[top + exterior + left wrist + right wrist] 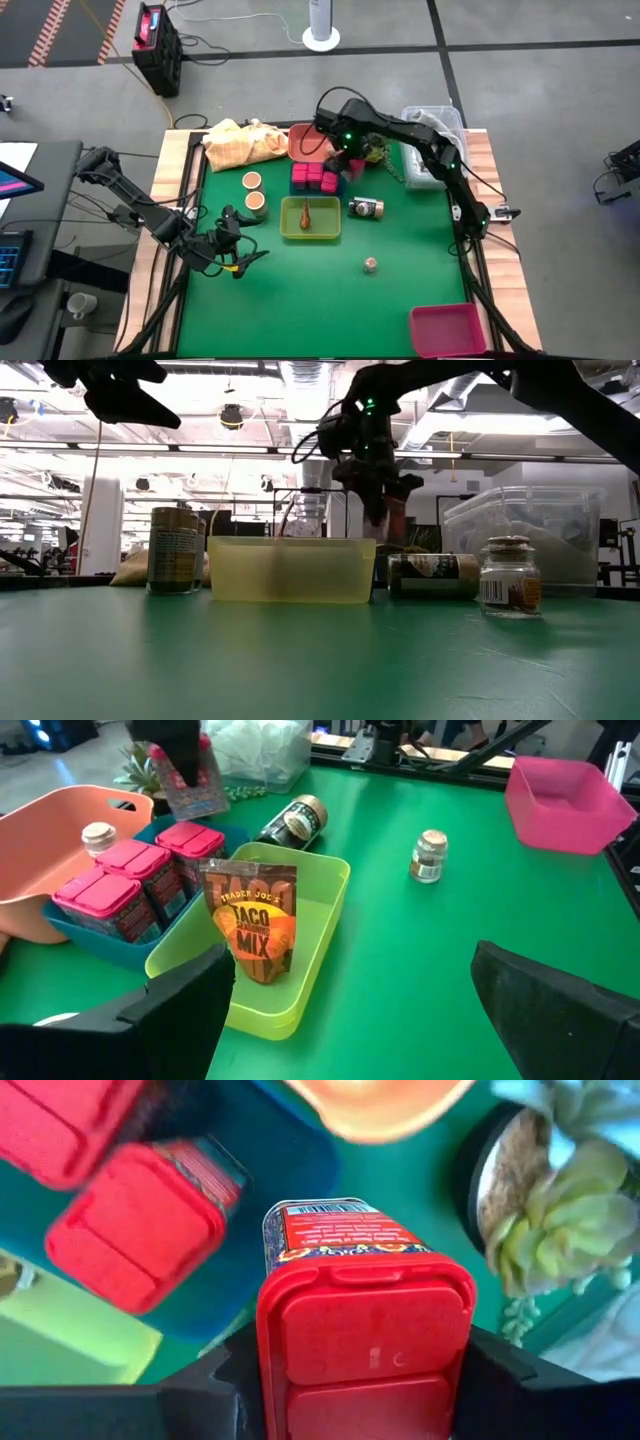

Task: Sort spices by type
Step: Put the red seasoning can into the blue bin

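I see my right end effector clamped on a red-lidded spice tin, holding it in the air just beside the blue tray, where three more red-lidded tins stand near the worktop's far edge. The taco mix packet sits in the yellow-green bin mid-worktop. My left end effector waits open near the left edge.
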Action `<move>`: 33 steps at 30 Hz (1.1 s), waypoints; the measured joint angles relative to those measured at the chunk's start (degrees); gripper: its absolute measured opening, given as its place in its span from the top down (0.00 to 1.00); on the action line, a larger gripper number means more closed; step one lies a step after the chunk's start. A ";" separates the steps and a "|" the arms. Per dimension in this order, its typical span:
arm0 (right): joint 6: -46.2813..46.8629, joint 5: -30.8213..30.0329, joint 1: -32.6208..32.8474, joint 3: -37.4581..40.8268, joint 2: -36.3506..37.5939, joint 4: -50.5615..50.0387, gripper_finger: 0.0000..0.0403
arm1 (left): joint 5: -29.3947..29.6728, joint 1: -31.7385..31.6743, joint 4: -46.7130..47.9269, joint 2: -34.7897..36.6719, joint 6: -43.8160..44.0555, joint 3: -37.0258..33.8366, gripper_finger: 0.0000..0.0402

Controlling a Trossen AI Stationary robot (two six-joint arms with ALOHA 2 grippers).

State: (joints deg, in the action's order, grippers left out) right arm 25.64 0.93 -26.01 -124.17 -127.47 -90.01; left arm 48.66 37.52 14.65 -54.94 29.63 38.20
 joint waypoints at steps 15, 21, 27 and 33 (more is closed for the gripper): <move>-1.57 2.38 4.73 0.86 0.45 1.45 0.42 | 0.00 -0.02 -0.41 0.00 -1.56 0.00 0.03; -1.76 5.28 5.78 0.93 0.42 5.66 0.42 | -0.02 -0.02 -1.27 0.02 -1.99 0.00 0.03; -0.97 5.48 5.23 0.90 -0.06 5.53 0.42 | -0.01 -0.02 -1.28 0.02 -1.99 0.00 0.03; 2.19 6.60 2.81 0.90 -0.12 5.36 0.42 | -0.01 -0.03 -1.28 0.02 -2.19 0.00 0.03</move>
State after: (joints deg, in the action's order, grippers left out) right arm 27.83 7.54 -23.19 -123.26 -127.59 -84.65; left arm 48.65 37.48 13.37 -54.92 27.44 38.20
